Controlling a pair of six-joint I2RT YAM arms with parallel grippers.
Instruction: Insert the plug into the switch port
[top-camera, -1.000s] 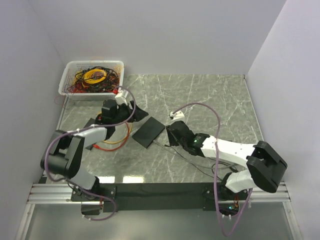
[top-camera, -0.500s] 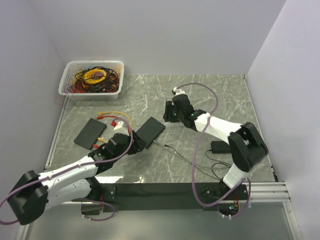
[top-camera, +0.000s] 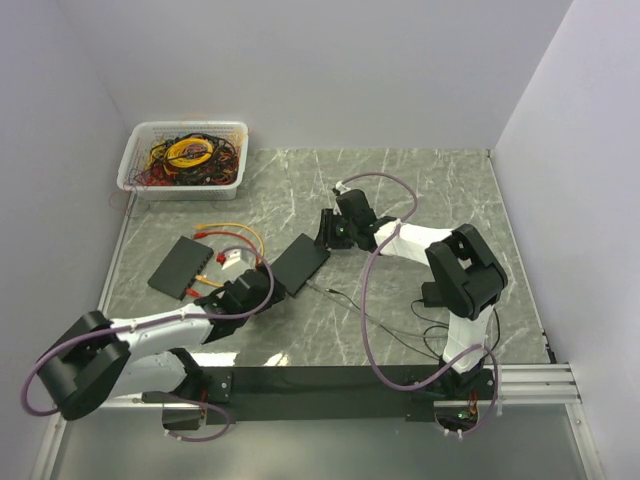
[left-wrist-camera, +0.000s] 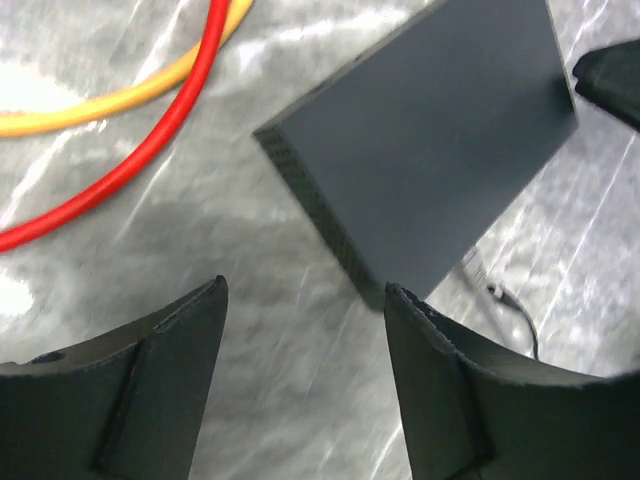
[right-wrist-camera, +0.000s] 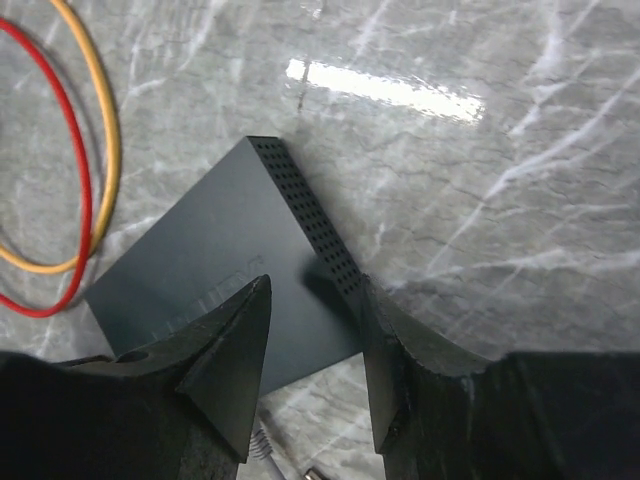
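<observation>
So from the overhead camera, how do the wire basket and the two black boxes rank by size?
1. wire basket, clearly the largest.
2. left black box and middle black box: they look about alike, so I won't rank them.

Your left arm lies low and stretched out. Its elbow is folded back at the far left, and the forearm runs up and to the right into the left gripper, which tips down close over the surface. In your left wrist view its two dark fingers stand wide apart with nothing between them. Your right arm rises from its base, bends at the elbow and reaches up and to the left, ending in the right gripper, which also noses downward. Its jaws are parted more narrowly than the left gripper's, with a clear gap showing between the fingertips.
</observation>
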